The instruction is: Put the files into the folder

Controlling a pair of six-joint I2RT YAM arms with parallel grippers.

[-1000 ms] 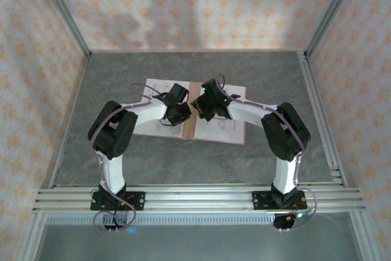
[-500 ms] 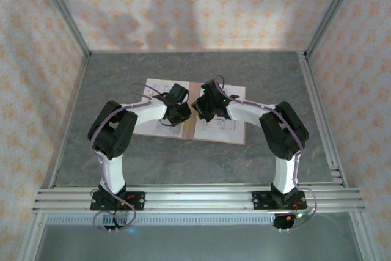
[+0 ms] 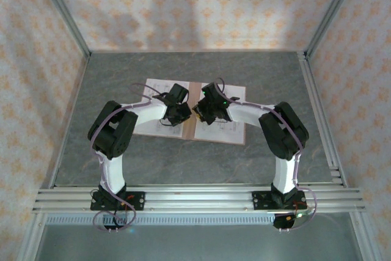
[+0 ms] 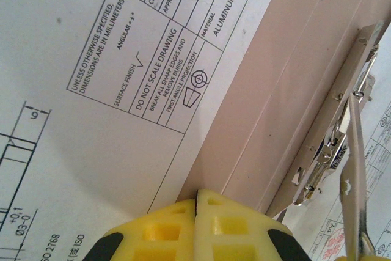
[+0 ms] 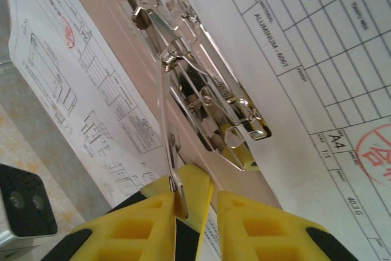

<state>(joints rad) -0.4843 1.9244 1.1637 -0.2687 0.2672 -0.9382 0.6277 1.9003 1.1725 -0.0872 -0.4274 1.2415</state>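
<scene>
The pinkish-brown folder (image 3: 194,90) lies open on the table. One white printed sheet of the files (image 3: 149,93) lies on its left half and another (image 3: 235,96) on its right half. My left gripper (image 3: 178,117) is almost shut. Its tips (image 4: 197,195) press down where the left sheet (image 4: 91,120) meets the folder's bare spine (image 4: 287,90). My right gripper (image 5: 204,191) hangs over the metal clip (image 5: 208,102) on the spine. Its jaws stand narrowly apart, and the tip of the clip's raised lever (image 5: 165,120) rests against the left finger.
The folder sits mid-table on the grey surface (image 3: 122,157). Aluminium rails run along the right side (image 3: 317,120) and the near edge (image 3: 195,198). Patterned walls close in the back and both sides. The two wrists nearly touch above the spine.
My right gripper's head has shifted slightly over the spine and its jaws have narrowed. The left arm and the papers have stayed put.
</scene>
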